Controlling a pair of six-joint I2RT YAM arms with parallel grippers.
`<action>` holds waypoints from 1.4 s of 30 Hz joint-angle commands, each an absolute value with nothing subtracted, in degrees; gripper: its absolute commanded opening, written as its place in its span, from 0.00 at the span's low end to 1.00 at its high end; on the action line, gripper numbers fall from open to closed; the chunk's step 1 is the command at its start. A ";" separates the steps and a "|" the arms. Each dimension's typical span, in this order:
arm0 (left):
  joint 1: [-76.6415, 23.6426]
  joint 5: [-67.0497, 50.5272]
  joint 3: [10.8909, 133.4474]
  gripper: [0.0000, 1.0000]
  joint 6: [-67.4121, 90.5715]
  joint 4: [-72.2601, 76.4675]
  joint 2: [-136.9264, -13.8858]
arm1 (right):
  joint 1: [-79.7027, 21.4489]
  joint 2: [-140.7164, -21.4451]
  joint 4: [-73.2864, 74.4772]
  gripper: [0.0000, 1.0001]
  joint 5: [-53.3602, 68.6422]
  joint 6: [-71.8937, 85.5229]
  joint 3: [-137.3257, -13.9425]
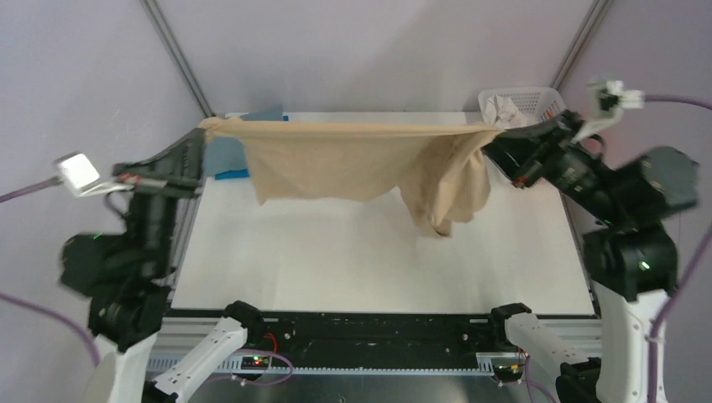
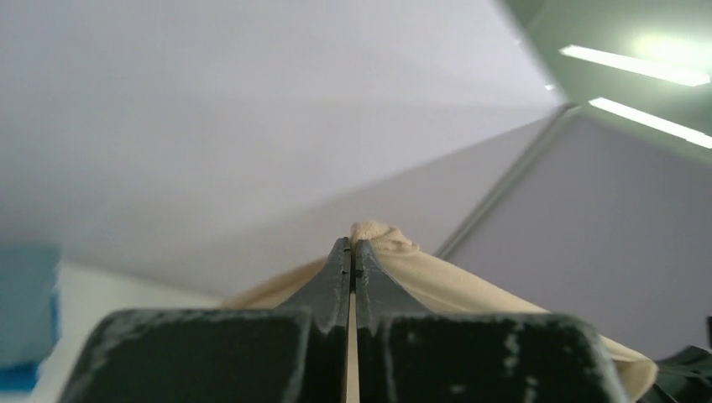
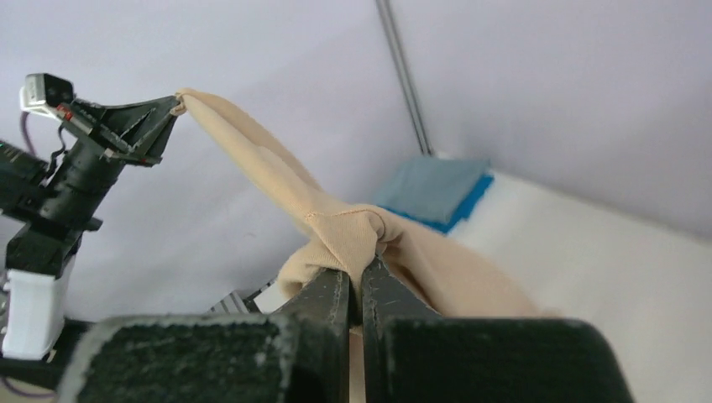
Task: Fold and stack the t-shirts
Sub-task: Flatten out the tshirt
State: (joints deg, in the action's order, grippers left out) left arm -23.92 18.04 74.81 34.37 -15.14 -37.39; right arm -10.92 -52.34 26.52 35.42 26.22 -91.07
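Observation:
The tan t-shirt point(image 1: 336, 164) hangs stretched in the air across the back of the table, held taut between both arms. My left gripper point(image 1: 204, 128) is shut on its left corner; the cloth bunches at the fingertips in the left wrist view point(image 2: 382, 237). My right gripper point(image 1: 494, 134) is shut on its right end, where a bunched part droops lower point(image 1: 449, 197). In the right wrist view the cloth point(image 3: 344, 231) is pinched between the fingers point(image 3: 357, 277). Folded grey-blue point(image 1: 222, 151) and bright blue point(image 1: 231, 175) shirts lie stacked at the back left, also in the right wrist view point(image 3: 432, 189).
A white lattice basket point(image 1: 537, 101) stands at the back right corner with white crumpled cloth point(image 1: 504, 109) in it. The white table top point(image 1: 378, 260) lies below the hanging shirt. Metal frame posts rise at both back corners.

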 commanded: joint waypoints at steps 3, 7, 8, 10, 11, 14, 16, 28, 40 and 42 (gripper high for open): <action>-22.82 8.13 85.99 0.00 30.42 -14.37 -33.14 | -10.57 -51.28 31.24 0.00 41.94 20.70 -109.36; -22.77 7.41 89.21 0.00 29.58 -15.88 -33.23 | -10.07 -54.20 33.76 0.00 43.57 18.91 -116.75; -22.81 8.71 89.10 0.00 29.04 -16.03 -33.32 | -9.81 -54.70 34.41 0.00 43.27 18.59 -117.72; -22.79 11.88 87.86 0.00 28.25 -16.29 -34.45 | -9.64 -56.29 35.32 0.00 42.20 16.79 -118.37; -22.79 12.93 87.30 0.00 27.88 -16.33 -34.98 | -9.61 -57.62 35.59 0.00 41.84 15.27 -118.34; -22.77 20.15 83.62 0.00 25.94 -16.34 -39.34 | -9.54 -60.36 34.95 0.00 42.19 12.07 -114.66; -22.79 26.06 80.65 0.00 25.16 -16.29 -43.17 | -9.34 -62.62 33.63 0.00 41.84 8.43 -110.33; -18.63 44.06 80.73 0.65 21.65 -16.84 -92.40 | -5.53 -108.95 31.66 0.47 41.99 -6.10 -107.32; -20.24 25.34 82.47 1.00 26.44 -20.36 -96.15 | -16.10 -115.61 31.07 0.99 -0.50 -7.15 -109.49; -21.92 21.72 79.12 1.00 27.94 -20.38 -93.46 | -18.67 -109.54 27.30 0.99 -5.98 -7.64 -101.31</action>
